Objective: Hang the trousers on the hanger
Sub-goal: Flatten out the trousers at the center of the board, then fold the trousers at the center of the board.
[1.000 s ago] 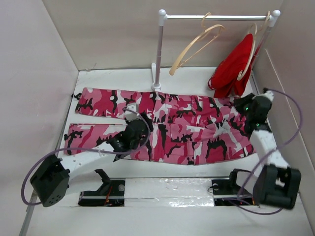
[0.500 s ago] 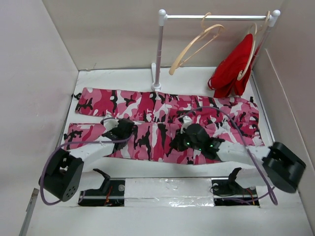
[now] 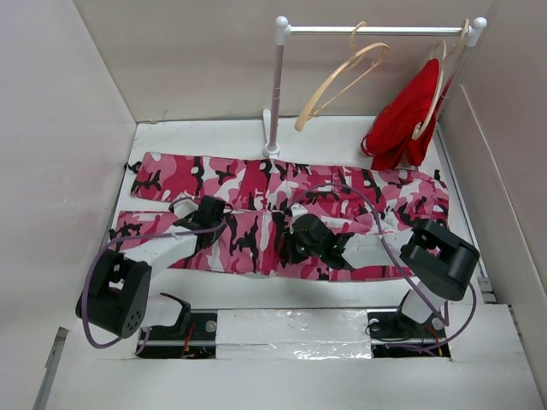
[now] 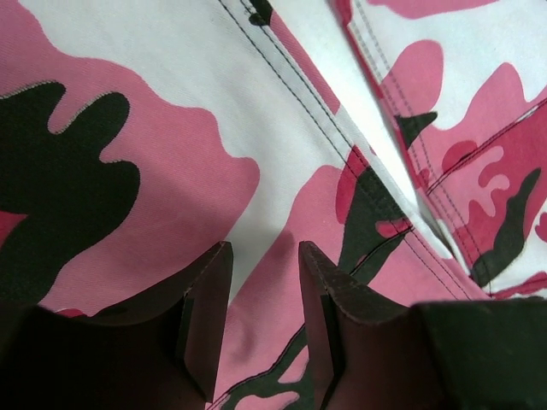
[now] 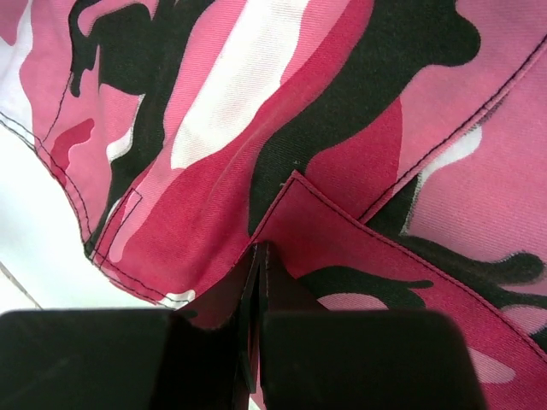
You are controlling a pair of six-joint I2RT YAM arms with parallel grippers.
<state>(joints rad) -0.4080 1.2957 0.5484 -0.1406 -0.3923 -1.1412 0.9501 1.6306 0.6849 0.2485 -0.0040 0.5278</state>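
The camouflage trousers (image 3: 342, 209) lie flat across the white table, waist to the right and legs to the left. My left gripper (image 3: 211, 215) is low over the near leg. In the left wrist view it (image 4: 263, 252) is open, with a narrow gap over the cloth (image 4: 171, 154). My right gripper (image 3: 297, 243) is at the near edge of the trousers' middle. In the right wrist view it (image 5: 259, 249) is shut, its tips pinching the cloth at the edge of a pocket flap (image 5: 342, 231). The empty pale hanger (image 3: 340, 81) hangs on the rail.
A white rail (image 3: 376, 30) on a post (image 3: 275, 94) stands at the back. A second hanger with a red garment (image 3: 408, 115) hangs at its right end. Walls close in on the left, back and right. Bare table (image 5: 21, 248) shows just past the trousers' near edge.
The right arm has swung from the far right to the trousers' near middle. The left gripper has moved left along the near leg.
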